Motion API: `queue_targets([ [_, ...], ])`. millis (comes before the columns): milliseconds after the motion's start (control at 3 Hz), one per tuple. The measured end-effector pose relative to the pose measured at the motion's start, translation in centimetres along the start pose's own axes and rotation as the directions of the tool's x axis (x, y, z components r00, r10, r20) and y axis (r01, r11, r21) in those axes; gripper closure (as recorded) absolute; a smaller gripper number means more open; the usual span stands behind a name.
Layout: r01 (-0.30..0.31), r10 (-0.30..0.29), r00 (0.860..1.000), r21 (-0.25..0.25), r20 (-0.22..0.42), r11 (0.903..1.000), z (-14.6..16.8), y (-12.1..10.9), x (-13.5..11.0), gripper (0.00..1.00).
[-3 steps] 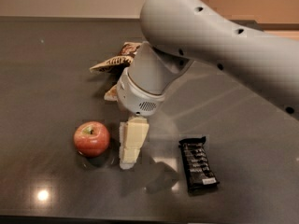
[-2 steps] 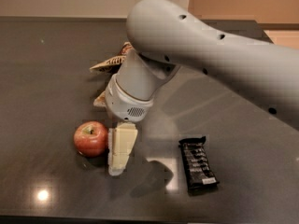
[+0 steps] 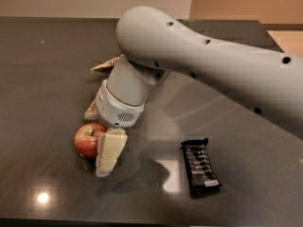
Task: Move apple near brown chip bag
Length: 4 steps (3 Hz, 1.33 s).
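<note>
The red apple (image 3: 86,140) sits on the dark table at the front left. My gripper (image 3: 108,157) hangs from the big grey arm and is low over the table, right against the apple's right side. The brown chip bag is mostly hidden behind the arm's wrist. Only its tan edge shows, at the back (image 3: 105,65).
A flat black bar wrapper (image 3: 200,167) lies on the table (image 3: 42,79) to the right of the gripper. The grey arm (image 3: 213,65) spans the right half of the view. The table's front edge runs along the bottom.
The arm has swung left and down. The gripper has moved from a gap to the right of the apple to right against it. The apple and wrapper have not moved.
</note>
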<state>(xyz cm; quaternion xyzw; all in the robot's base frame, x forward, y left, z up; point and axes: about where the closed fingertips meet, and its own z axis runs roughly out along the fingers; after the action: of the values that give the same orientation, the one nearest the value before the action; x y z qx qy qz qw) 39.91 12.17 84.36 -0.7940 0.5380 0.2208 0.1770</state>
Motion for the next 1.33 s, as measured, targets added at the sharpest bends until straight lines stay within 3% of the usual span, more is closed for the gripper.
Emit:
queue_targets([
  [667, 0.001, -0.001, 1.0, 0.025, 0.007, 0.9997, -1.9, -0.1, 0.5, 0.64],
  [1000, -0.01, 0.009, 1.0, 0.074, 0.017, 0.9972, -4.8, 0.2, 0.8, 0.88],
  [1333, -0.073, 0.072, 0.997, 0.155, 0.015, 0.9852, -9.0, -0.3, 2.5, 1.0],
])
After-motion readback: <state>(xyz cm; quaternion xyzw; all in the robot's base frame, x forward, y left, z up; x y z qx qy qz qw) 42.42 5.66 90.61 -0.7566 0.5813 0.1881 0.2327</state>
